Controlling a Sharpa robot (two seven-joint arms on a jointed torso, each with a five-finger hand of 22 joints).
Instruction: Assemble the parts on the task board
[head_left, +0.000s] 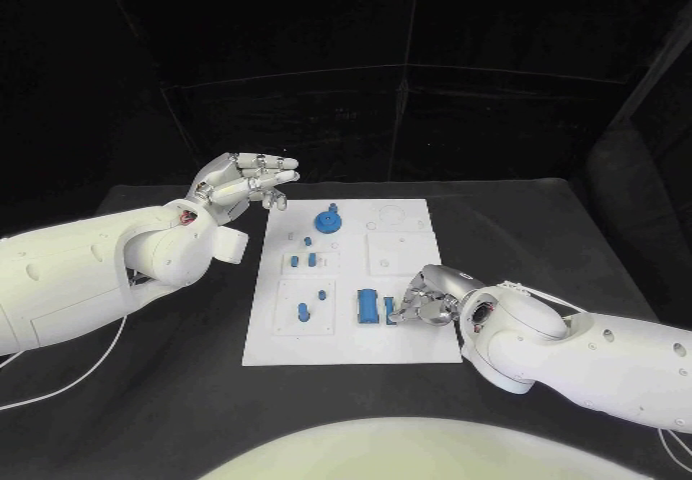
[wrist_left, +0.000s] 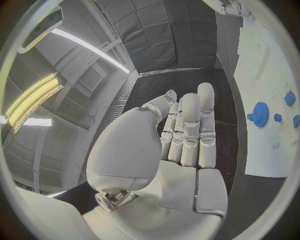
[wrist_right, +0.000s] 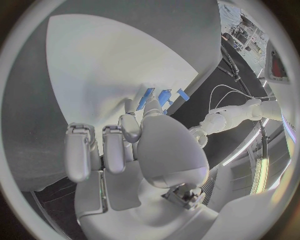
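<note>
The white task board (head_left: 346, 335) lies mid-table, with its rim also in the left wrist view (wrist_left: 262, 65). On it are a blue gear (head_left: 330, 218) (wrist_left: 258, 113), several small blue pegs (head_left: 303, 312) and a blue block (head_left: 368, 307). My right hand (head_left: 421, 300) (wrist_right: 140, 135) is low over the board's near right part. Its thumb and a finger are closed near a thin blue part (head_left: 389, 310) (wrist_right: 146, 98) beside the block, and its other fingers are curled. My left hand (head_left: 248, 180) (wrist_left: 181, 135) is raised off the board's far left corner, fingers straight, holding nothing.
Black table (head_left: 173, 400) surrounds the board, with a black backdrop behind. White square panels lie on both halves of the board. A white cable (head_left: 72, 380) trails under my left arm.
</note>
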